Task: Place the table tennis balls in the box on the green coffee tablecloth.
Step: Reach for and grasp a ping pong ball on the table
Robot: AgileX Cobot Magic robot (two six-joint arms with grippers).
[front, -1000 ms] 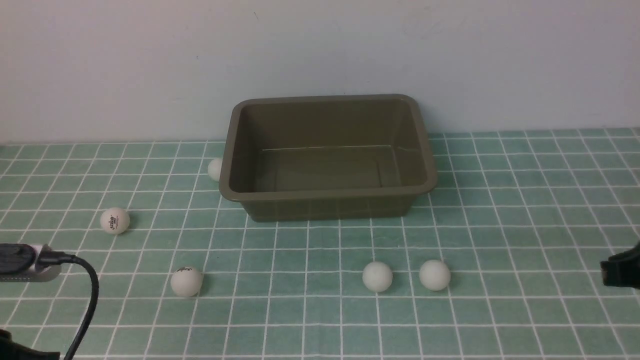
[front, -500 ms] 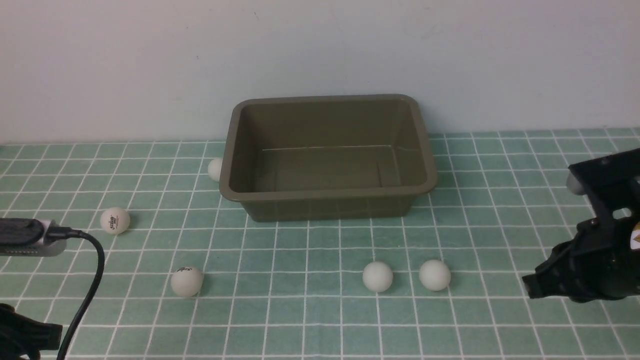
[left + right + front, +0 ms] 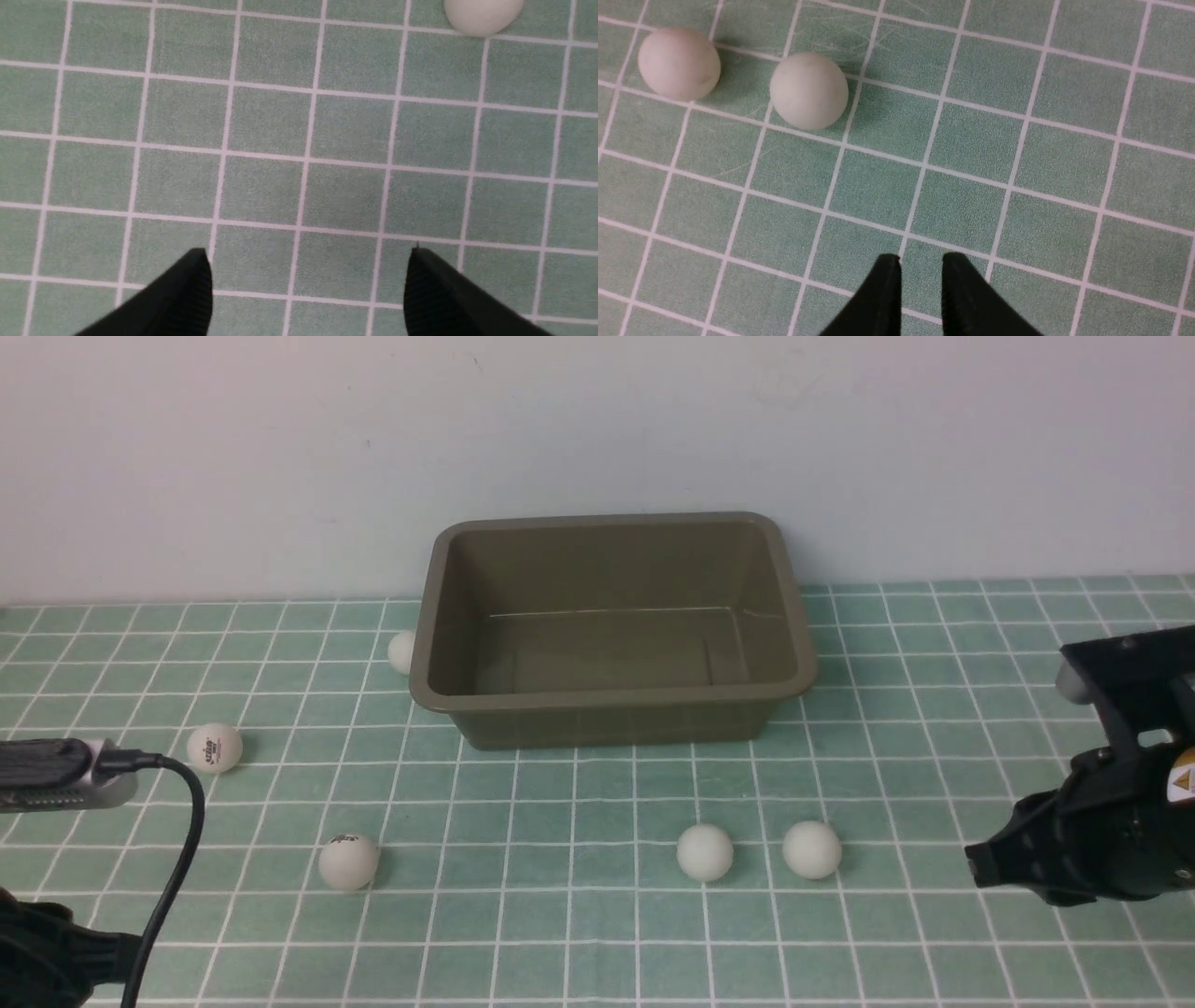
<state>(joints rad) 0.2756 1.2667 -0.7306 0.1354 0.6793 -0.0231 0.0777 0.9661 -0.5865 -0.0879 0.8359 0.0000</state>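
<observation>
The box (image 3: 607, 723) stands empty at upper centre of the front view on the green coffee tablecloth (image 3: 560, 943). All five table tennis balls lie outside it on the cloth: a far ball (image 3: 401, 651) just beside its left wall, a logo ball (image 3: 214, 748) at middle left, a second logo ball (image 3: 348, 861) at lower left, and two plain balls (image 3: 705, 852) near each other at lower centre. The left gripper (image 3: 307, 252) is spread wide over bare cloth and holds nothing; the right gripper (image 3: 920, 256) is about half open, nothing between, apart from the plain balls.
</observation>
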